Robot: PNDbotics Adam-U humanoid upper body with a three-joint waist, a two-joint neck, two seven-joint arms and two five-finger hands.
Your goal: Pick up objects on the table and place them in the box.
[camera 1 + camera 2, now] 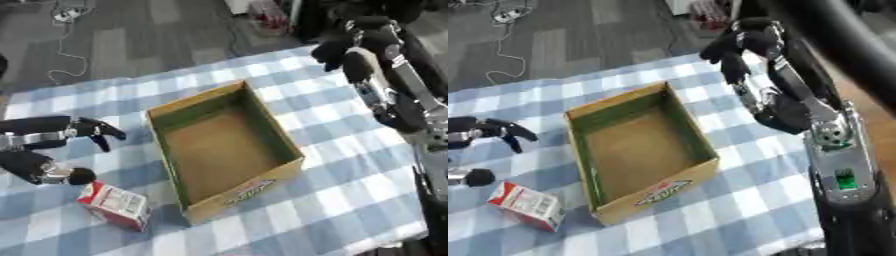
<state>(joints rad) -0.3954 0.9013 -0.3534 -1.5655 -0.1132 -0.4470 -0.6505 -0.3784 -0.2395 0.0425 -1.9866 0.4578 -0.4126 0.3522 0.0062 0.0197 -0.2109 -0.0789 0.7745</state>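
An open cardboard box (pixel 282 134) with a green inside lies empty in the middle of the blue checked table. A small red and white carton (pixel 114 204) lies on the cloth by the box's near left corner. My left hand (pixel 52 150) comes in from the left, just above the carton, with its fingers spread and holding nothing. My right hand (pixel 741 47) hangs over the table's far right part, beyond the box, fingers curled downward with nothing seen in them.
The checked tablecloth (pixel 341 195) covers the table to its far edge, with dark floor and a white cable (pixel 66 55) beyond it. A red thing (pixel 267 14) stands on the floor at the back. My right arm (pixel 837 170) fills the right side.
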